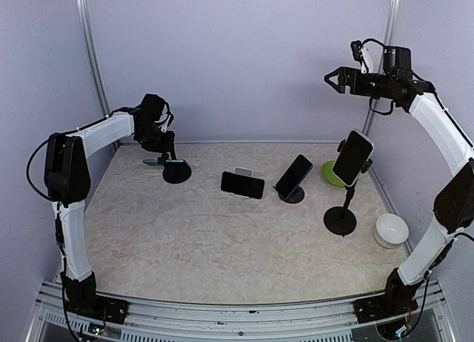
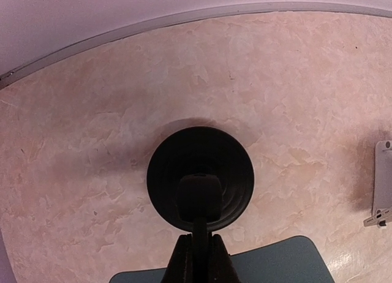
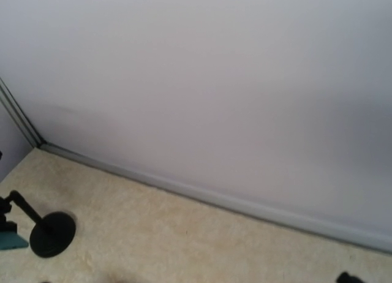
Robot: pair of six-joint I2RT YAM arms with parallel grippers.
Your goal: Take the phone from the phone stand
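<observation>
Four phones (image 1: 242, 184), four stands (image 1: 341, 220), one bowl (image 1: 391, 229), one plate (image 1: 331, 173).
At ten o'clock the left gripper (image 2: 199, 237) is pinched closed at the teal phone's stand, hold unclear; at two o'clock the right gripper (image 1: 331, 79) is spread wide.

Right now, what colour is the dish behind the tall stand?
The dish is lime green; top view shows it best.

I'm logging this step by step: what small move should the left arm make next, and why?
Probably draw the stand left and a little toward the front, low over the table. The left gripper looks shut on the stand's black stem, which sits over the stand's black base; drawing it should bring the stand along.
</observation>
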